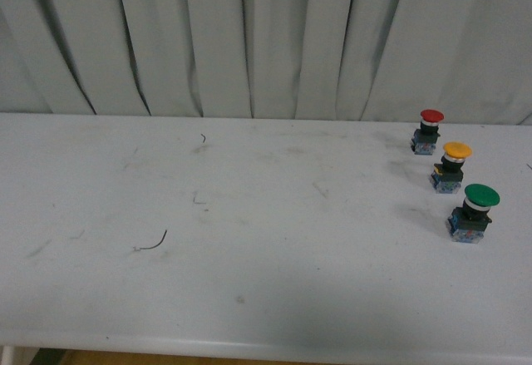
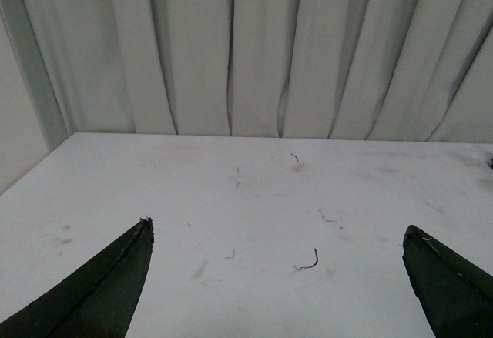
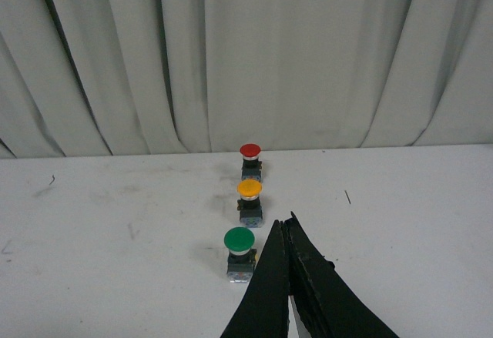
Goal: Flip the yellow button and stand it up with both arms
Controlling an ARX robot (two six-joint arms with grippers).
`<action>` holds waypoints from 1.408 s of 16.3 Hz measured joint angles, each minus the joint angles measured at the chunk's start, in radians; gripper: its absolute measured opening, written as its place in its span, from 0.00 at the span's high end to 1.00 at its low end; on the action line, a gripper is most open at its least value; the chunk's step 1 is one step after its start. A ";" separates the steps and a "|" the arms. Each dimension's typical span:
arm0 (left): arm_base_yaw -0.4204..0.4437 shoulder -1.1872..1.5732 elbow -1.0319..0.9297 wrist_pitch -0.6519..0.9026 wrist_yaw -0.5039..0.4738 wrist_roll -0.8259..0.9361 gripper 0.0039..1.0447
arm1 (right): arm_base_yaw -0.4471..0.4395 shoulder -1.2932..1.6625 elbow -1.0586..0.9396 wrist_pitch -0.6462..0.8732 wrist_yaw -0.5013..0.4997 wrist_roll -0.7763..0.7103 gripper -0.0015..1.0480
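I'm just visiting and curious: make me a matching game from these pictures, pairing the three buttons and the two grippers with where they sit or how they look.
Things:
1. red button
2. yellow button
3. green button
4. left gripper
5. right gripper

States:
A. fingers pressed together
B. middle of the row
C. nearest the curtain
D. fingers spread wide
E. nearest the robot

Pairs: 1-C, 2-B, 3-E, 4-D, 5-A

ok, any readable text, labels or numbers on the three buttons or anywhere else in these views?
None readable.
Red button: no marking visible on cap or base.
Yellow button: base detail too small and blurred to read.
Green button: same, nothing legible.
Table and curtain: no print.
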 joint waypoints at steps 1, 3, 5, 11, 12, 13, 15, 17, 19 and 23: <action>0.000 0.000 0.000 0.000 0.000 0.000 0.06 | 0.021 -0.030 -0.026 -0.005 0.021 0.000 0.98; 0.000 0.000 0.000 0.000 0.000 0.000 0.06 | 0.031 -0.050 -0.036 -0.005 0.030 0.000 0.98; 0.000 0.000 0.000 0.000 0.000 0.000 0.06 | 0.040 -0.069 -0.047 -0.006 0.038 0.000 0.98; 0.000 0.000 0.000 0.000 0.000 0.000 0.06 | 0.106 -0.113 -0.075 -0.025 0.120 0.000 0.98; 0.000 0.000 0.000 0.000 0.000 0.000 0.06 | 0.138 -0.125 -0.084 -0.032 0.143 0.000 0.98; 0.000 0.000 0.000 0.000 0.000 0.000 0.06 | 0.144 -0.128 -0.087 -0.034 0.145 0.000 0.98; 0.000 0.000 0.000 0.000 0.001 0.000 0.06 | 0.157 -0.139 -0.095 -0.037 0.140 0.000 0.98; 0.000 0.000 0.000 0.000 0.000 0.000 0.06 | 0.159 -0.159 -0.105 -0.045 0.147 0.000 0.98; 0.000 0.000 0.000 0.000 0.000 0.000 0.06 | 0.154 -0.211 -0.126 -0.072 0.154 0.000 0.98; 0.000 0.000 0.000 0.000 0.000 0.000 0.06 | 0.154 -0.294 -0.154 -0.124 0.155 0.000 0.98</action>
